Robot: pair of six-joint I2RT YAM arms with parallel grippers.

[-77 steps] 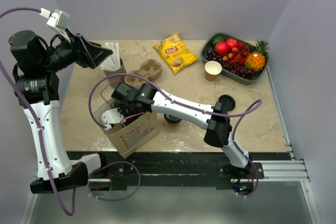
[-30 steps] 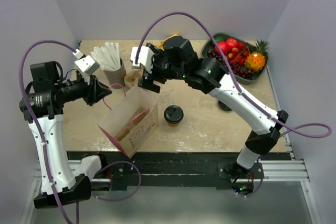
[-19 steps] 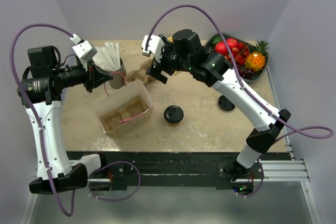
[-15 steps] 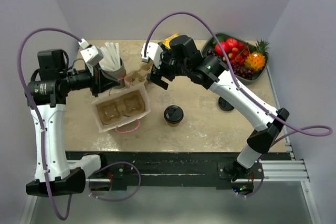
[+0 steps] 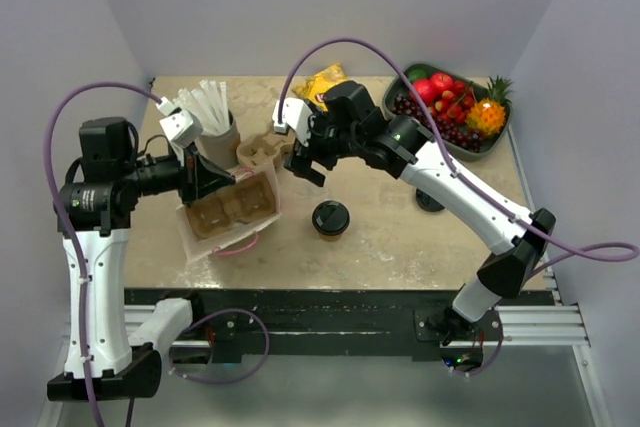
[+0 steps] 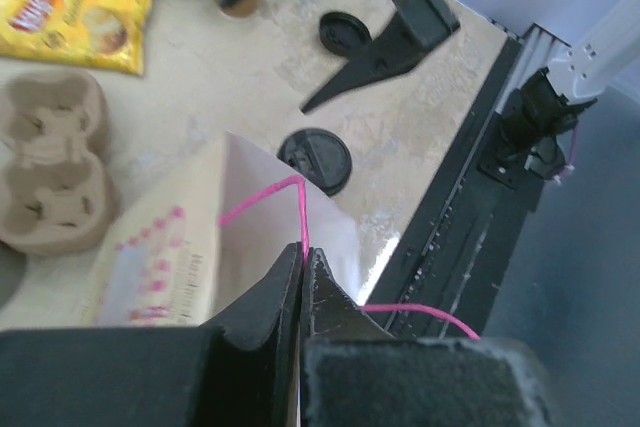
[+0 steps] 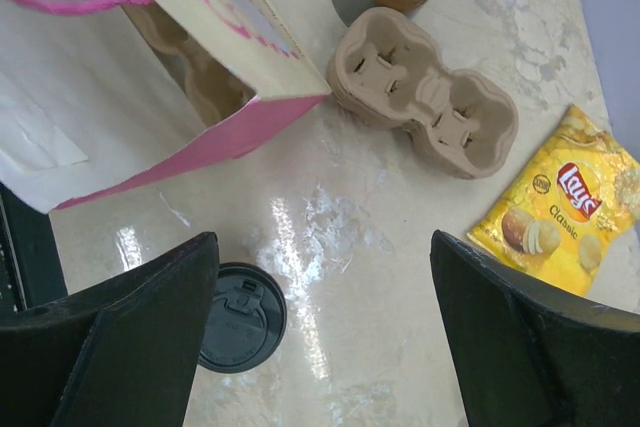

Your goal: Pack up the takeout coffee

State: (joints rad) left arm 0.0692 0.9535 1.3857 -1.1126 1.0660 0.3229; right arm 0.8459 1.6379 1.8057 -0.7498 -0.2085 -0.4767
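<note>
Takeout coffee (image 5: 330,218) sat mid-frame; we saw the left gripper (image 6: 303,257) clamped tight on the pink handle of the paper bag (image 6: 175,242), the right gripper (image 5: 306,162) wide apart, empty.

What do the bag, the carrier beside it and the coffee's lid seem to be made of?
Bag: paper, matte, with folded creases.
Carrier: probably moulded pulp, with a rough tan surface.
Lid: likely plastic, being black and smooth with a moulded rim.
</note>
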